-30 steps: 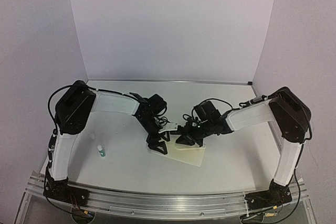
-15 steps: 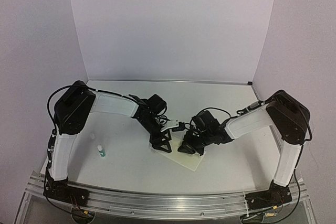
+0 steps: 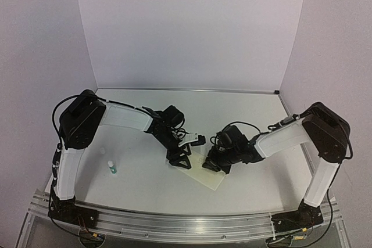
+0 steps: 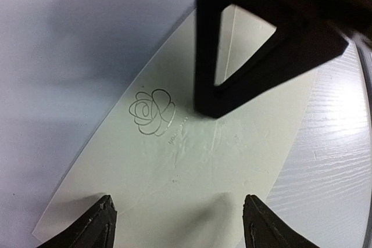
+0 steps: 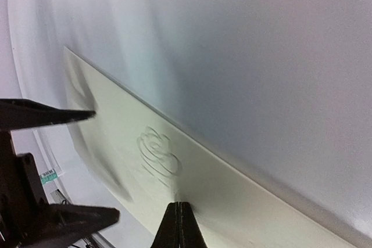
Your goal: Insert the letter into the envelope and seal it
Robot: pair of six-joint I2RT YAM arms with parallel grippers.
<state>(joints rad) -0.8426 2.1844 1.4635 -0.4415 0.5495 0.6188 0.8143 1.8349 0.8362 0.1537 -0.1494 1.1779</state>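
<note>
The long, pale cream paper envelope, embossed with a rose outline, lies flat on the white table. The left gripper has its fingers wide apart, both tips over the envelope. Ahead of them and between the two, the right gripper, its fingers pressed together, meets the paper just beside the rose.

We see a little white bottle with a green bottom standing up on the white table; a white wall stands behind; a shiny metal rail runs along the front.
</note>
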